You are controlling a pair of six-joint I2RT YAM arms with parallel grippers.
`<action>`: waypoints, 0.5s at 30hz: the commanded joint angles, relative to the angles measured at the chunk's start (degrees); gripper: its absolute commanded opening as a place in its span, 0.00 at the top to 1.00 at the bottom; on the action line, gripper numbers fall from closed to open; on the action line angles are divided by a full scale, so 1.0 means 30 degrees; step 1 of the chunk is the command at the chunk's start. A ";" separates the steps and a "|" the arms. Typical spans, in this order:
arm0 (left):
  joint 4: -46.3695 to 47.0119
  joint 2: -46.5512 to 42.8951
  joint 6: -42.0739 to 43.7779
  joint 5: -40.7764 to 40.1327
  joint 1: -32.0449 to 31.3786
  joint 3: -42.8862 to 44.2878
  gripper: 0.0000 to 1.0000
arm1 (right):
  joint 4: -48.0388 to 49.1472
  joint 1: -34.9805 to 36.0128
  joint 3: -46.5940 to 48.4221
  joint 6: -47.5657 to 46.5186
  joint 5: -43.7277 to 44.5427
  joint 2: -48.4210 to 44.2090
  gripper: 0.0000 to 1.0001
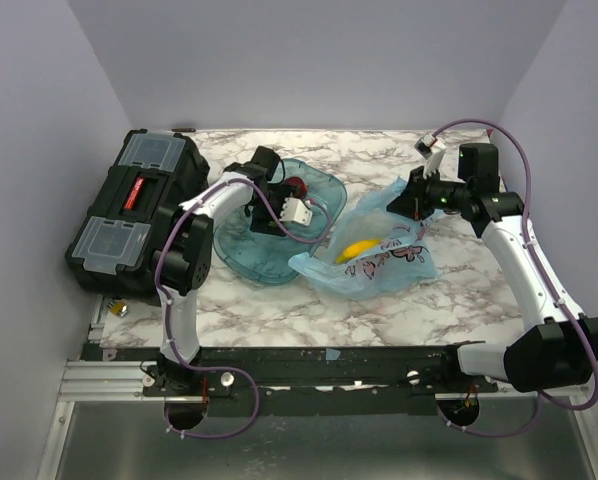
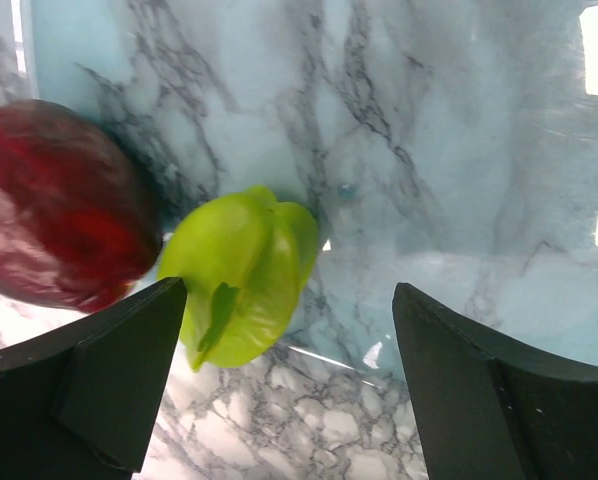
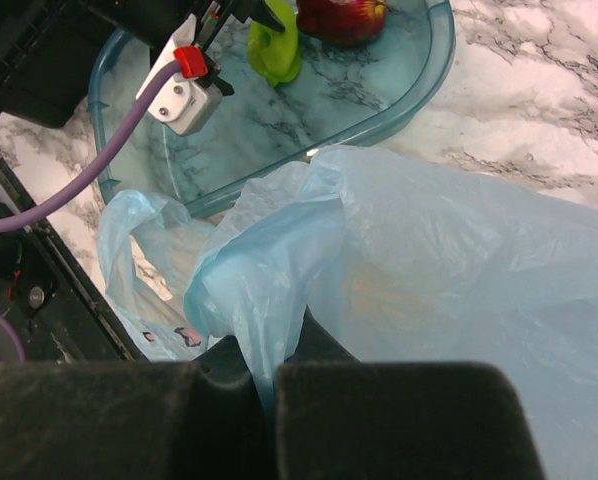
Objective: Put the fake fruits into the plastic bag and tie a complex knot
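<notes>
The light-blue plastic bag (image 1: pixel 384 250) lies crumpled at the table's middle right, with the yellow banana (image 1: pixel 357 248) showing through it. My right gripper (image 3: pixel 269 385) is shut on a pinched fold of the bag's edge (image 3: pixel 249 290) and holds it up; it also shows in the top view (image 1: pixel 411 200). My left gripper (image 2: pixel 284 380) is open, low over the teal tray (image 2: pixel 459 150), with the green piece (image 2: pixel 244 275) just ahead of its left finger (image 2: pixel 99 370). A dark maroon round fruit (image 2: pixel 59 205) lies left of the green piece. The bright red fruit does not show apart from it.
The clear teal oval tray (image 1: pixel 324 185) stands left of the bag. A black toolbox (image 1: pixel 129 215) fills the left side of the table. Purple-grey walls close in the back and both sides. Cables loop from both wrists.
</notes>
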 commanded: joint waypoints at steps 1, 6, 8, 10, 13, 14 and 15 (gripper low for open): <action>-0.0891 0.0413 0.0294 -0.0514 -0.0049 0.0361 0.15 | -0.0154 -0.0121 0.0085 -0.0147 -0.0585 0.0137 0.99; -0.1744 0.0852 0.0263 -0.0590 -0.0136 0.1197 0.20 | -0.0195 -0.0117 0.0175 -0.0179 -0.0582 0.0214 0.99; -0.1496 0.0990 0.0351 -0.0719 -0.0162 0.1066 0.24 | -0.0176 -0.0117 0.0177 -0.0151 -0.0553 0.0163 0.99; -0.0660 0.1010 0.0104 -0.1202 -0.0255 0.0859 0.27 | -0.0148 -0.0128 0.0148 -0.0128 -0.0473 0.0100 0.99; -0.0827 0.1294 0.0400 -0.1670 -0.0277 0.1017 0.22 | -0.0114 -0.0120 0.0089 -0.0037 -0.0479 0.0040 0.99; -0.0810 0.1481 0.0302 -0.1942 -0.0312 0.1133 0.20 | -0.0086 -0.0126 0.0089 0.0011 -0.0490 0.0067 0.99; -0.0708 0.1623 0.0366 -0.2193 -0.0314 0.1180 0.18 | -0.0085 -0.0117 0.0104 0.0025 -0.0494 0.0068 0.99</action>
